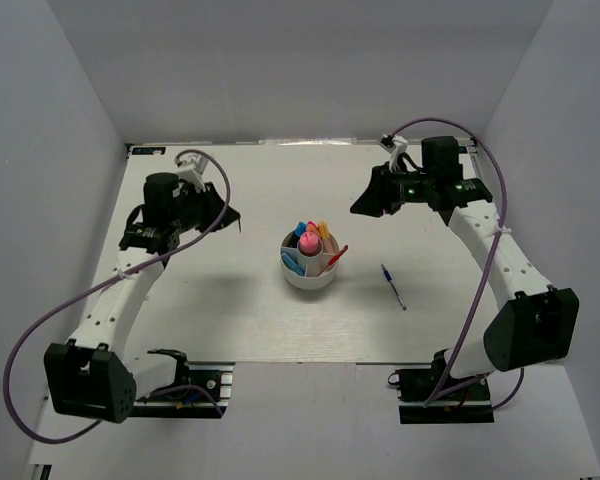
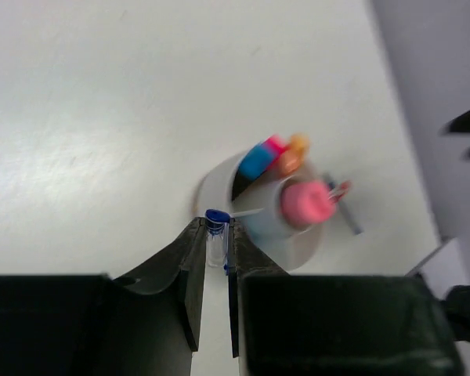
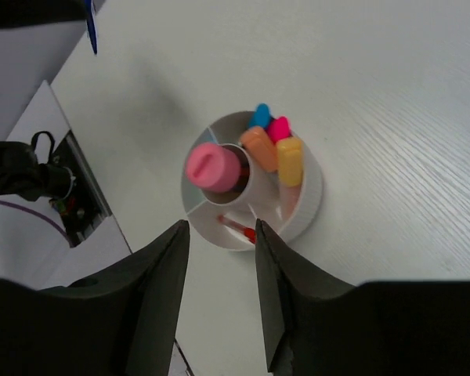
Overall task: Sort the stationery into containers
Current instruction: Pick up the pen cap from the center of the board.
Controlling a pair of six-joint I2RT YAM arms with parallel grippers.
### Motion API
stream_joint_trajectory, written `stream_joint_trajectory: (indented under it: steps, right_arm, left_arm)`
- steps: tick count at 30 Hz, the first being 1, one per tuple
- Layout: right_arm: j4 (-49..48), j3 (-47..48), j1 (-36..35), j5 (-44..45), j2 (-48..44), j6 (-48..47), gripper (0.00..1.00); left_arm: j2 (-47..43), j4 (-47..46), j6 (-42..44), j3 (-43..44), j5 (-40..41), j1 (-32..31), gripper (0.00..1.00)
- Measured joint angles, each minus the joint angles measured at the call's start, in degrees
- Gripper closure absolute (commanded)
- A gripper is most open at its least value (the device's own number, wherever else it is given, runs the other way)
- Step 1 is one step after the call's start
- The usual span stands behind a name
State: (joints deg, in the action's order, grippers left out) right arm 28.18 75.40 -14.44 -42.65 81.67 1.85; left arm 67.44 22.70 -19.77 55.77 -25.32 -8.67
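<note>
- The left fingers (image 2: 197,254) are narrow and pinch a capped pen (image 2: 215,235). Its blue cap points past the tips and its clear barrel sits in the slit between them.
- From above, that arm hangs left of the cup (image 1: 309,281) and apart from it, so I judge the step in hand to be carrying this pen over to drop it in.
- The next move calls for bringing the tips over a compartment with room, not the middle well. The pen should then be tipped steep enough to slide in, and the fingers parted only once it is inside the rim.
- The cup stands mid-counter (image 1: 230,310). A pink highlighter (image 3: 213,166) fills the middle well.
- Blue, pink, orange and yellow stubs crowd one compartment, and a red pen (image 3: 239,229) lies in another. The compartment nearest the left arm holds light blue pens.
- A loose pen (image 1: 393,286) lies flat on the counter to the right of the cup and apart from it. It is not yet sorted.
- The right fingers (image 3: 171,262) are part open and hold nothing, hanging above the counter beyond the cup's right side. The loose pen is on their side, so that pick probably falls to them.
</note>
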Motion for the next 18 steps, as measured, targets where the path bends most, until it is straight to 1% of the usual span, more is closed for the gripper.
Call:
stream_joint_trajectory:
  steps: [4, 7, 9, 13, 16, 18]
  right_arm:
    - [-2.3, 2.5, -6.0, -1.9, 0.5, 2.4, 0.56]
    - [-6.4, 5.6, -11.3, -2.7, 2.2, 5.6, 0.54]
    - [-9.0, 7.8, -14.4, -3.0, 4.3, 7.7, 0.53]
    - [-13.4, 14.4, -19.6, -3.0, 11.5, 12.9, 0.53]
    - [-15.5, 18.3, -22.1, -2.5, 16.4, 16.3, 0.54]
    - [-16.4, 19.3, -23.2, -2.2, 18.6, 18.4, 0.53]
  left_arm:
    - [-0.8, -7.3, -6.5, 5.6, -4.8, 0.0, 1.00]
    - [-0.3, -11.6, -11.0, 6.6, -6.8, 0.0, 1.00]
    - [0.2, -12.9, -13.6, 6.6, -7.6, -0.1, 1.00]
    - [0.9, -14.2, -17.9, 6.6, -8.6, -0.3, 1.00]
    - [0.9, -14.8, -19.7, 6.6, -8.7, -0.5, 1.00]
    - [0.8, -15.0, -20.4, 6.6, -8.7, -0.5, 1.00]
